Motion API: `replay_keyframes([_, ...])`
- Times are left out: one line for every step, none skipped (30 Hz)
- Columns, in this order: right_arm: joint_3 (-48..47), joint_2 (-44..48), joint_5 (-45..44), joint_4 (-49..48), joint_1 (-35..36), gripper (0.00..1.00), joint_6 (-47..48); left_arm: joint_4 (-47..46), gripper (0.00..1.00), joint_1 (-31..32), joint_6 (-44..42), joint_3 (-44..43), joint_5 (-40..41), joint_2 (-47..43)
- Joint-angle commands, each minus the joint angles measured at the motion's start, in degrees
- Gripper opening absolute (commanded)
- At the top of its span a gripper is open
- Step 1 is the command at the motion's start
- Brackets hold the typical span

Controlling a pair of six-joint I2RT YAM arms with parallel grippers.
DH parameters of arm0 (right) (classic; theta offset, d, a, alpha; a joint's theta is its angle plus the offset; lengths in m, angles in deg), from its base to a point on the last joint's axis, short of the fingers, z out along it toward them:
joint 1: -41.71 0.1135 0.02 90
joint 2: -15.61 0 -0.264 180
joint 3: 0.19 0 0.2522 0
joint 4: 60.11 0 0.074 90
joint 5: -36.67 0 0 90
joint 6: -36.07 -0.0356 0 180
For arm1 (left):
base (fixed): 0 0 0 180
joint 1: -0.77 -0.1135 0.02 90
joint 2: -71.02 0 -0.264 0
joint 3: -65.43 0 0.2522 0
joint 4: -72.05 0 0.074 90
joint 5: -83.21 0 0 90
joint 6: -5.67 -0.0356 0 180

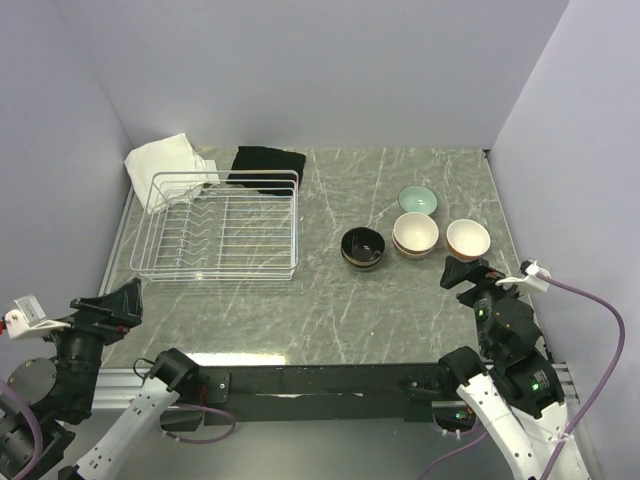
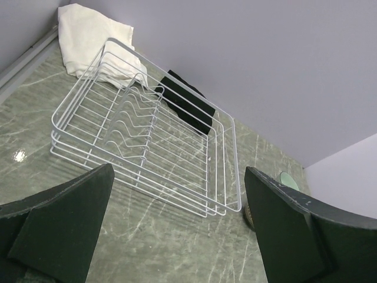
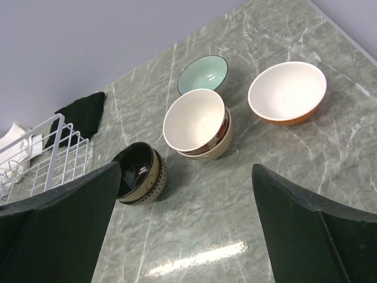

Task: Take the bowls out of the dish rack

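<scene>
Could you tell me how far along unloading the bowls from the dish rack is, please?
Done: the white wire dish rack holds no bowls. Right of it sit a pale teal bowl, an orange bowl, a dark red bowl nested in a beige bowl, and a black-lined brown bowl nested in a tan bowl. In hand: nothing; left gripper and right gripper are open. Left: apparently nothing.

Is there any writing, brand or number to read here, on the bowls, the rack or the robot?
None can be read.
The rack and bowls are bare of text; the dark bowl has only a patterned band.
The left white tag and right white tag are too small to tell.
</scene>
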Motion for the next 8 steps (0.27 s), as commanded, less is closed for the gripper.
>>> replay_keyframes([-0.18, 1.04, -2.41, 0.07, 0.14, 1.0, -0.48, 0.3, 0.99, -0.13, 1.32, -0.44, 1.48, -0.65])
replay_keyframes([-0.27, 1.13, -2.41, 0.16, 0.05, 1.0, -0.57, 0.38, 0.99, -0.13, 1.58, -0.44, 1.83, -0.91])
replay_keyframes([-0.35, 1.22, -2.58, 0.24, 0.05, 1.0, -0.83, 0.56, 0.99, -0.13, 1.76, -0.44, 2.01, -1.0])
replay_keyframes([-0.36, 1.39, -2.76, 0.24, 0.05, 1.0, -1.0, 0.82, 1.0, -0.13, 2.02, -0.44, 2.27, -1.09])
replay_keyframes([-0.36, 1.4, -2.85, 0.24, 0.14, 1.0, -1.09, 0.91, 0.99, -0.13, 2.2, -0.62, 2.36, -1.27])
replay_keyframes([-0.36, 1.48, -2.85, 0.33, 0.14, 1.0, -1.01, 1.0, 0.99, -0.13, 2.37, -0.53, 2.62, -1.53])
replay_keyframes([-0.36, 1.57, -2.67, -0.02, 0.14, 1.0, -0.83, 1.09, 0.99, -0.13, 2.37, -0.53, 2.71, -1.53])
replay_keyframes([-0.36, 1.57, -2.59, -0.02, 0.05, 1.0, -0.66, 1.09, 0.99, -0.13, 2.55, -0.53, 2.8, -1.79])
